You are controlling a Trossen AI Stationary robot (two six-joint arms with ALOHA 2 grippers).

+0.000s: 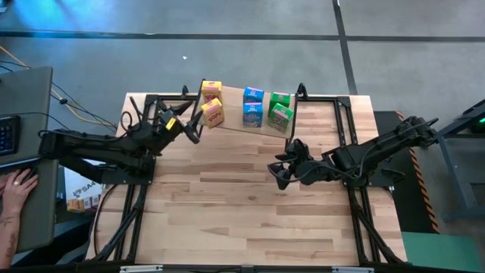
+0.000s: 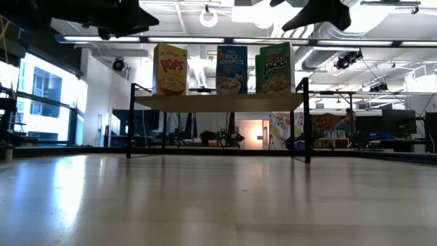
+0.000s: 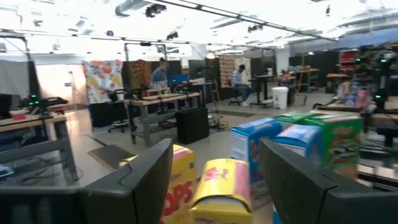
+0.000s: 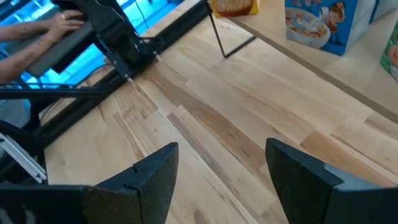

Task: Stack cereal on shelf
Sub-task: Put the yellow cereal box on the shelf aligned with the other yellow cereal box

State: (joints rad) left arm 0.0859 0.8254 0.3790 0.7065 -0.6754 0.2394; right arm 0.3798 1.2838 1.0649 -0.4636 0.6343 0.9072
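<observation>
The shelf stands along the table's far edge on thin black legs. On its plank stand two yellow cereal boxes, two blue boxes and two green boxes. The low view shows only one yellow, one blue and one green box. My left gripper is open, just left of the nearer yellow box, its fingers pointing towards it without touching. My right gripper hovers open over the table's middle.
Bare wood table lies between the shelf and the near edge. The arms' black frames run along both table sides. A person's hand rests on a keyboard at a desk left of the table.
</observation>
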